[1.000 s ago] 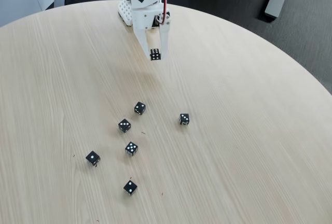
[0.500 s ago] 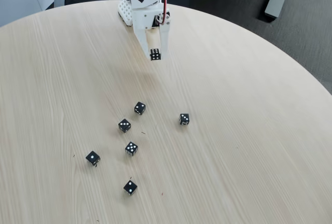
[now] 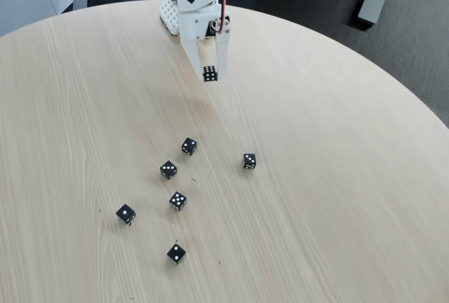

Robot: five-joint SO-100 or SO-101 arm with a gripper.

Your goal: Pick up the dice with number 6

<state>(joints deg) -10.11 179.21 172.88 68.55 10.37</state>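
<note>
Fixed view, pincer: the white pincer (image 3: 210,73) is hanging in the upper middle of the frame, its two fingers pointing down and closing on the dice with number 6.
Fixed view, dice with number 6: the dice with number 6 (image 3: 210,73) is sitting between the fingertips, raised off the desk (image 3: 337,177); it is a small black cube, and its facing side is showing white pips in two rows.
Fixed view, other dice: six more black dice are lying on the desk in the lower left-centre of the frame, well apart from the pincer, one (image 3: 189,146) uppermost, one (image 3: 249,161) furthest right, one (image 3: 168,170) just left of centre, a five-pip die (image 3: 177,200) below that, one (image 3: 125,213) furthest left and one (image 3: 176,253) lowest.
Fixed view, desk: the round pale wood desk is taking up most of the frame, with dark floor at the upper right.
</note>
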